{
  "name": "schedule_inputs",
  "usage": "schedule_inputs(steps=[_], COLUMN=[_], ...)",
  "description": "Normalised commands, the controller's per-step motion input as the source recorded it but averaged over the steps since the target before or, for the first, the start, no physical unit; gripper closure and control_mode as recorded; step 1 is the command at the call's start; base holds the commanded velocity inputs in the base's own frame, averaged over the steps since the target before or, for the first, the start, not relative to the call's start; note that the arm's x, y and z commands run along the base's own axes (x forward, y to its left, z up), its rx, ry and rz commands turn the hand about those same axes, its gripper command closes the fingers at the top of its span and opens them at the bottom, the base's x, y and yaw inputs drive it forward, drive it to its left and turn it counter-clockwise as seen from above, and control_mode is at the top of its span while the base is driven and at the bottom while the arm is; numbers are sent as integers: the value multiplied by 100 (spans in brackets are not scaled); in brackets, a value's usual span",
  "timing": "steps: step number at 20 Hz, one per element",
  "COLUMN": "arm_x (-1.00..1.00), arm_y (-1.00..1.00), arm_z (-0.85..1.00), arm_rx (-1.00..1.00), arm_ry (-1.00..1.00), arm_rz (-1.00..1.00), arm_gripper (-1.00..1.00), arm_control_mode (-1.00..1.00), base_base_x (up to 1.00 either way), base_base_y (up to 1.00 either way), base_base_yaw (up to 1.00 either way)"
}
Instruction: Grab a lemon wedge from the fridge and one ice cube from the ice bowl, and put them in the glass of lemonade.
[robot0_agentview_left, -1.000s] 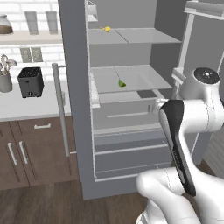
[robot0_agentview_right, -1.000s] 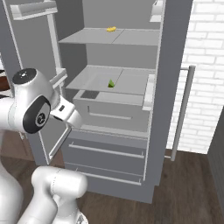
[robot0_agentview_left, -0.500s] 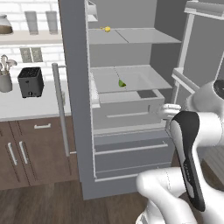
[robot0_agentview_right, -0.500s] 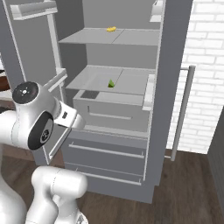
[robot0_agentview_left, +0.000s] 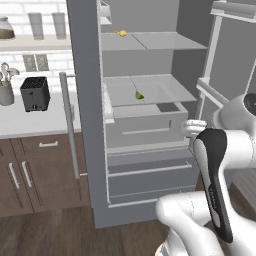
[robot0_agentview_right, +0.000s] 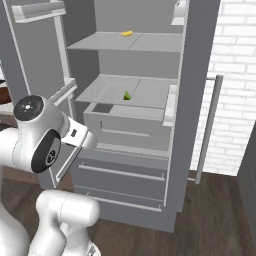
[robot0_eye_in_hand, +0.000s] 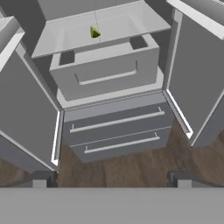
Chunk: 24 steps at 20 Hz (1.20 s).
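The fridge (robot0_agentview_left: 150, 135) stands with both doors swung wide. A tiny yellowish-green lemon wedge (robot0_agentview_left: 139, 95) (robot0_agentview_right: 127, 95) lies on its middle shelf, above a grey pull-out bin. In the hand view the lemon wedge (robot0_eye_in_hand: 94, 32) is far up and left of centre. My gripper (robot0_eye_in_hand: 111, 180) is open, with nothing between its widely spread fingertips (robot0_eye_in_hand: 41, 179). It hovers well short of the fridge, facing the two lower drawers. My white hand (robot0_agentview_left: 194, 128) hangs in front of the fridge at bin height. The ice cube, the ice bowl and the glass of lemonade are out of view.
A small yellow item (robot0_agentview_left: 121, 33) rests on the top shelf. The open doors (robot0_eye_in_hand: 26, 118) (robot0_eye_in_hand: 201, 83) flank the approach on both sides. Left of the fridge, a counter holds a black toaster (robot0_agentview_left: 35, 93) and a utensil crock (robot0_agentview_left: 6, 91) above brown cupboards (robot0_agentview_left: 30, 170). A white brick wall (robot0_agentview_right: 235, 75) stands to the right.
My arm has folded downward, bringing the hand lower in front of the fridge. The jaws have stayed open and the lemon wedge has not moved.
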Motion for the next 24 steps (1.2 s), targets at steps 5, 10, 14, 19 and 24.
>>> schedule_inputs(steps=[5,10,14,19,24], arm_x=[8,0,0,0,0], arm_y=[-3,0,0,0,0], arm_z=[0,0,0,0,0], arm_rx=[0,0,0,0,0], arm_ry=[0,0,0,0,0], arm_rz=[0,0,0,0,0], arm_gripper=[-100,-100,-100,-100,-100], arm_control_mode=[100,100,100,100,100], base_base_x=[10,58,62,70,74], base_base_y=[-2,-4,0,0,0], base_base_yaw=[0,0,0,0,0])
